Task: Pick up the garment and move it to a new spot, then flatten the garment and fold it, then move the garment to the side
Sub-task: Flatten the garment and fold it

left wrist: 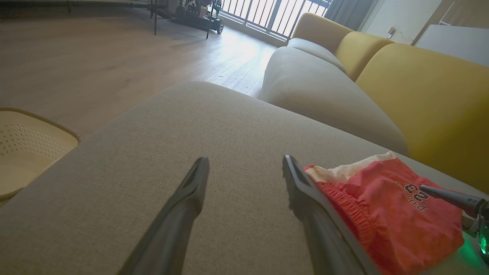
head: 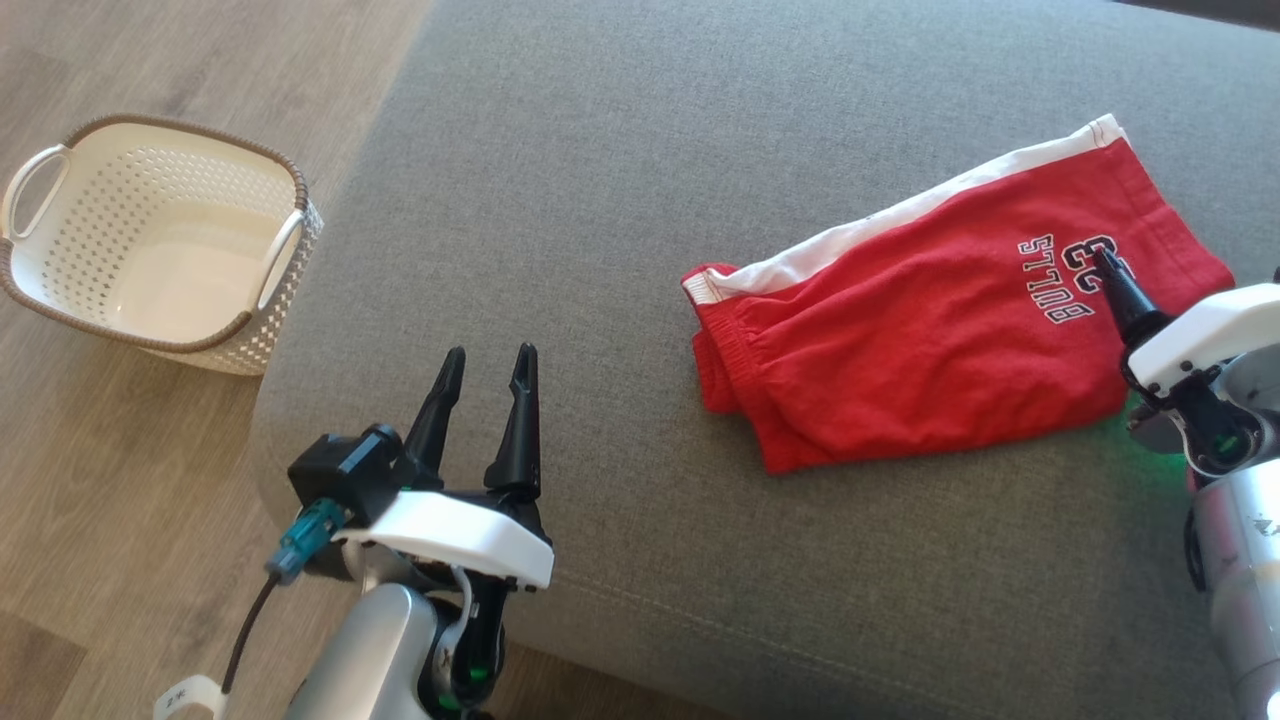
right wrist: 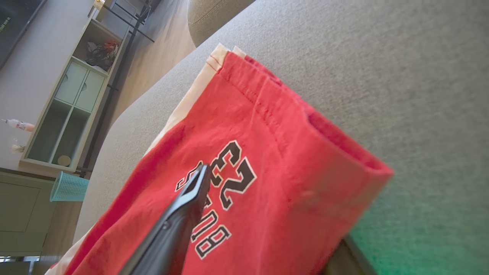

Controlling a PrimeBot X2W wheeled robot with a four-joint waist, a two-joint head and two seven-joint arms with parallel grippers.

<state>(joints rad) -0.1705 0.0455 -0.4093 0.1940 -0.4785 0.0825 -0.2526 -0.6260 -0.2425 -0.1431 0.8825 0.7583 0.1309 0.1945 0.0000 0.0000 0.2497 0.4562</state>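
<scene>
Red cotton shorts (head: 930, 330) are laid on a grey fabric sofa (head: 600, 200), a bare white perforated basket (head: 290, 260) beside it; left gripper (head: 490, 365) and right gripper (head: 1118, 310) fingers are spread apart.

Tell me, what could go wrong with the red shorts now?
The right gripper is open around one end of the folded red shorts. If it closes there, it may catch just one layer, and the fold could fall open. The left gripper is open and apart from them, so the far end may drag on the sofa cushion.

The red shorts (head: 930, 330) read "BULLS" and "23".
</scene>
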